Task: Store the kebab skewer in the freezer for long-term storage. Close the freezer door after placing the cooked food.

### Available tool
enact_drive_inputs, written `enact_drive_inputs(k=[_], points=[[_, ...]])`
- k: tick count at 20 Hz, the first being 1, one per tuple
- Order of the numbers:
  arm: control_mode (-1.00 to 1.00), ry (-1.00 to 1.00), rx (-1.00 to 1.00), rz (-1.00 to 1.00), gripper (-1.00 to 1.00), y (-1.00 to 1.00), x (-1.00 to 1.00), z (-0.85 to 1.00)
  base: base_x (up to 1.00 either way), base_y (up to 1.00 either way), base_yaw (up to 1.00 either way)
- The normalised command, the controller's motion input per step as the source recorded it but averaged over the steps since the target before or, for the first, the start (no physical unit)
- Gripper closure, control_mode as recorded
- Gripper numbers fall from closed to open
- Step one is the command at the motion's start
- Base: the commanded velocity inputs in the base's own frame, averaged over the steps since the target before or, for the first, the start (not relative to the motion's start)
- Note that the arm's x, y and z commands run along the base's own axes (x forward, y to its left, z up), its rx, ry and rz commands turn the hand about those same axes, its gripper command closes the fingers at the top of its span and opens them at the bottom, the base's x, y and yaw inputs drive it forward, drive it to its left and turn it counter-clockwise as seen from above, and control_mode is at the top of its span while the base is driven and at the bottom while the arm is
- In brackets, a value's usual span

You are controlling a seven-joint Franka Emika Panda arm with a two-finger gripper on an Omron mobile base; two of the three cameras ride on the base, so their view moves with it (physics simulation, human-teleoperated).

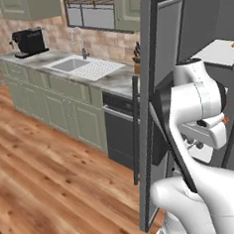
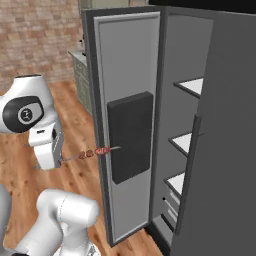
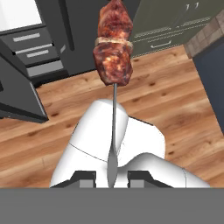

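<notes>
Skewer handling is the step in hand: the kebab skewer (image 3: 113, 48) stands out from the gripper (image 3: 112, 178), whose jaws are clamped together on the thin metal shaft near its bare end, the chunks of browned meat riding at the far tip. In the right base view the kebab skewer (image 2: 95, 152) points sideways toward the freezer door (image 2: 127, 120), its tip just beside the black dispenser panel (image 2: 131, 136) and seemingly close to touching it, though contact cannot be told for sure. That door stands swung wide open, and the freezer (image 2: 187, 125) lies beyond it with its white shelves (image 2: 192, 86) nearly bare and well apart from the meat. To do this well, I judge the hand should first draw the tip back from the door, swing round the door's free edge, and only then reach in over a shelf, keeping the shaft roughly level so the meat does not slide. Because the grip sits at one end of a long slender thing, any knock against the door or a shelf edge could lever it loose; slow, clear-of-everything travel matters more than speed. Release should come low over a shelf.
</notes>
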Motion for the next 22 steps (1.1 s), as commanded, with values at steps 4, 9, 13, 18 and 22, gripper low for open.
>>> enact_drive_inputs(k=[4, 9, 13, 18, 22], points=[[1.00, 0.00, 0.00, 0.00, 1.00, 0.00, 0.00, 0.00, 0.00, -0.12, -0.28], [1.00, 0.00, 0.00, 0.00, 1.00, 0.00, 0.00, 0.00, 0.01, -0.10, -0.26], [1.00, 0.00, 0.00, 0.00, 1.00, 0.00, 0.00, 0.00, 0.24, -0.19, -0.17], [1.00, 0.00, 0.00, 0.00, 1.00, 0.00, 0.00, 0.00, 0.43, -0.23, -0.04], [1.00, 0.00, 0.00, 0.00, 1.00, 0.00, 0.00, 0.00, 0.54, -0.37, 0.00]])
